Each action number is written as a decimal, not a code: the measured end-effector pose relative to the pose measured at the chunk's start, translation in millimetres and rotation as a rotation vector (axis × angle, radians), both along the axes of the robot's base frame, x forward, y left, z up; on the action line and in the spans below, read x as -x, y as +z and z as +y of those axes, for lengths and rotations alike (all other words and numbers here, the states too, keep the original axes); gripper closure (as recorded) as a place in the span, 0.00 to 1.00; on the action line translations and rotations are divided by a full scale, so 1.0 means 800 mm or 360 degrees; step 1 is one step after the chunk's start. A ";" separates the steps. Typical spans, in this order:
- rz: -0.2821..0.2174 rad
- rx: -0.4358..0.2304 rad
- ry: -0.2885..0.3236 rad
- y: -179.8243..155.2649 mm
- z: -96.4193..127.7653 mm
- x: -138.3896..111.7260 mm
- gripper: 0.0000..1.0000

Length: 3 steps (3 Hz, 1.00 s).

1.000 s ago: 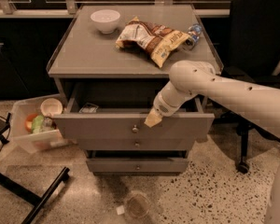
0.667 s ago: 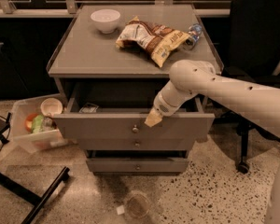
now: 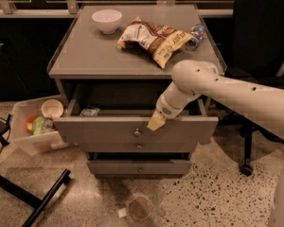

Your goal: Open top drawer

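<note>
- Basically done by my read: top drawer (image 3: 104, 129) sits well out of the cabinet (image 3: 85, 60), with its front proud of the two drawer fronts below.
- Handling, as a judgement: rigid box on slides, so it moves along one axis only. Light load inside, so low pull force. Nothing fragile in the drawer itself.
- Grasp point: small round knob (image 3: 137, 132) at centre of the front. It looks smooth and gives little purchase, so slip risk is real. A pull off-axis could bind the slides.
- Gripper (image 3: 155, 123) is at the knob's 2 o'clock, at the front panel's upper edge and off the knob. Jaws are apart, partly open, clamped on nothing.
- Drawer contents: one small flat packet (image 3: 89, 111) at the 9 o'clock end. The rest of the visible interior is dark.
- Cabinet top: white bowl (image 3: 107, 20) at 11 o'clock, contents not visible. Snack bag (image 3: 154, 38) lies near the middle, with a small bottle (image 3: 197, 32) just beside it at 2 o'clock.
- Floor, at the drawer's 9 o'clock: clear bin (image 3: 20, 143) holding a cup (image 3: 52, 108) plus green and orange items I can't identify.
- Floor, at 6 o'clock: clear cup (image 3: 138, 207), well apart.
</note>
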<state>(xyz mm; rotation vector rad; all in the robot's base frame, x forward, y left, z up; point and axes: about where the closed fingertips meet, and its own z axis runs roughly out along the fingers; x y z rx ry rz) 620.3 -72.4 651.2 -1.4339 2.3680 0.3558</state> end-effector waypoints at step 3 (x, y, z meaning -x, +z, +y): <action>0.0245 0.0026 0.0168 -0.008 0.014 0.039 0.00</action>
